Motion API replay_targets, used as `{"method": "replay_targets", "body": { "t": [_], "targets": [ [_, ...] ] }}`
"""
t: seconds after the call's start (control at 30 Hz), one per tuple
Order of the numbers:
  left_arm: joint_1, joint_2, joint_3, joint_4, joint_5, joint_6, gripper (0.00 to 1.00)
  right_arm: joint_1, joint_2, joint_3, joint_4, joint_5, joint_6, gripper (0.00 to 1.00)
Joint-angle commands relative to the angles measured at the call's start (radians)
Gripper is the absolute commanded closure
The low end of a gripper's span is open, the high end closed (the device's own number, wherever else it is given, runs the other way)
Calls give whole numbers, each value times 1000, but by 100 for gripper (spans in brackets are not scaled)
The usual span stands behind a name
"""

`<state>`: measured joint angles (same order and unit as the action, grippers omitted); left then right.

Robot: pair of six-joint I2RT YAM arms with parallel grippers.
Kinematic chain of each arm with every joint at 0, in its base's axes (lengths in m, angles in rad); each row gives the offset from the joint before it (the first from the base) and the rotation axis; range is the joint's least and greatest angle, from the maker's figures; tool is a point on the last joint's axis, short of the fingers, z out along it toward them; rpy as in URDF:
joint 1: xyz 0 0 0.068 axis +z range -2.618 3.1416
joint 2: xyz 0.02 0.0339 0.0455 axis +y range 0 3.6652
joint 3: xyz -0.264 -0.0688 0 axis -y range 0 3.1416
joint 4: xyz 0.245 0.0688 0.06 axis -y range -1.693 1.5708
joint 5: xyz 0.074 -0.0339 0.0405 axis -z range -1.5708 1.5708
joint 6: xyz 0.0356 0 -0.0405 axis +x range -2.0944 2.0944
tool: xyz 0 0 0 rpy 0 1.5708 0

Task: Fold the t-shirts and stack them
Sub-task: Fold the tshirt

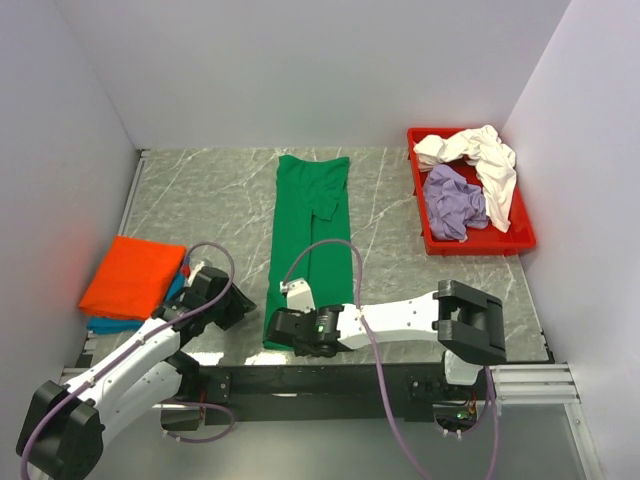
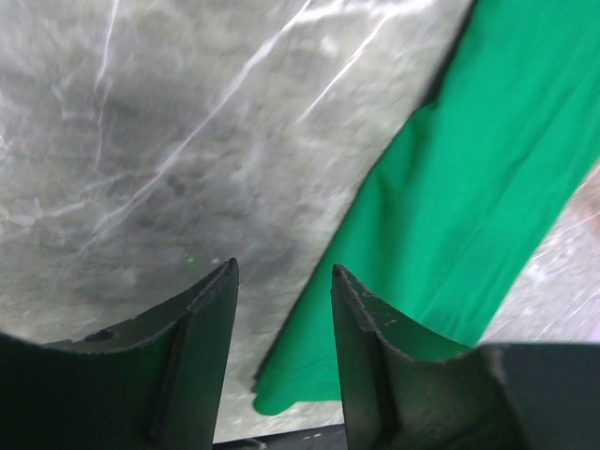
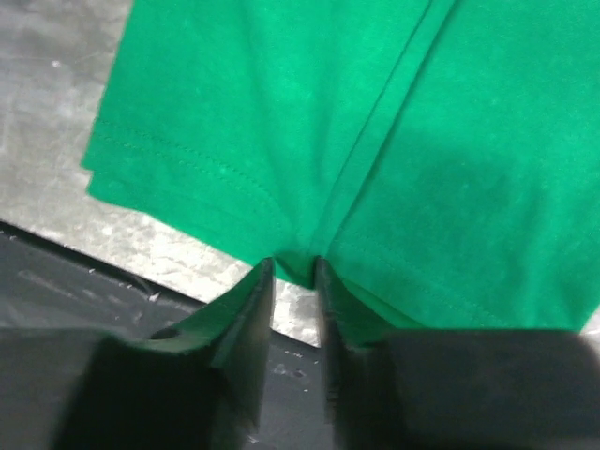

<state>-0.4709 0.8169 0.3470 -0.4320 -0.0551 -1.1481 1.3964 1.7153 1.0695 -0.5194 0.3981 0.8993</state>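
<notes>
**Setting.** Grey marbled table (image 1: 200, 200), closed in by plain white walls (image 1: 300, 70).

**Item 1: green t-shirt (image 1: 305, 230).** It lay flat at mid-table, folded lengthwise into 1 long strip from the far side to the near edge.
- Handling (judged): light, limp cloth with no stiffness. It should sag and crease wherever unsupported, and a loose layer may slide over the one below.
- Hold points (judged): the near hem at its 2 corners, pinched through all layers so the strip lifts evenly for the crosswise fold.

**Item 2: right gripper (image 3: 293, 272).** It was at the near hem, its jaws parted by a thin slit. The hem showed in the gap, and green lay on either side of the fingers.

**Item 3: left gripper (image 2: 281, 272).** Its jaws were spread with nothing between them. It was over bare table just beside the strip's left edge.

**Item 4: finished stack.** An orange t-shirt (image 1: 130, 275) lay folded on a teal t-shirt (image 1: 110, 325) at the left.

**Item 5: red tray (image 1: 475, 248).** It sat at the far right and held a cream-white t-shirt (image 1: 480, 160) and a lavender t-shirt (image 1: 455, 200), both crumpled.
</notes>
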Motion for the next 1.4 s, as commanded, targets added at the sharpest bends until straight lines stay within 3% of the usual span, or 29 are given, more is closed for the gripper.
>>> {"method": "replay_targets", "body": {
  "t": [0.0, 0.07, 0.13, 0.4, 0.6, 0.73, 0.97, 1.03, 1.23, 1.37],
  "targets": [
    [-3, -13, -34, 50, 69, 16, 50, 10, -95, -22, 51, -11, 9, 64],
    [-14, -30, -51, 56, 80, 17, 50, 3, -134, -54, 58, -21, 7, 52],
    [-38, -73, -62, 58, 84, 14, 50, -10, -203, -86, 73, -33, 9, 48],
    [-152, -102, -94, 49, 78, -19, 49, -202, -573, -393, 122, -184, 27, 52],
    [-314, -84, -121, 13, -9, -153, 53, -378, -844, -594, 142, -346, 15, 53],
    [-417, -70, -114, -14, -61, -219, 55, -415, -896, -631, 113, -380, 27, 53],
    [-508, -18, -92, -30, -109, -286, 62, -445, -878, -766, 249, -511, 84, 53],
    [-529, 4, -91, -19, -114, -297, 67, -445, -859, -781, 303, -531, 101, 54],
    [-618, 56, -43, -57, -153, -338, 97, -450, -833, -832, 371, -533, 127, 54],
    [-687, 51, -31, -92, -181, -392, 99, -455, -867, -855, 371, -519, 144, 55]
  ]
}}
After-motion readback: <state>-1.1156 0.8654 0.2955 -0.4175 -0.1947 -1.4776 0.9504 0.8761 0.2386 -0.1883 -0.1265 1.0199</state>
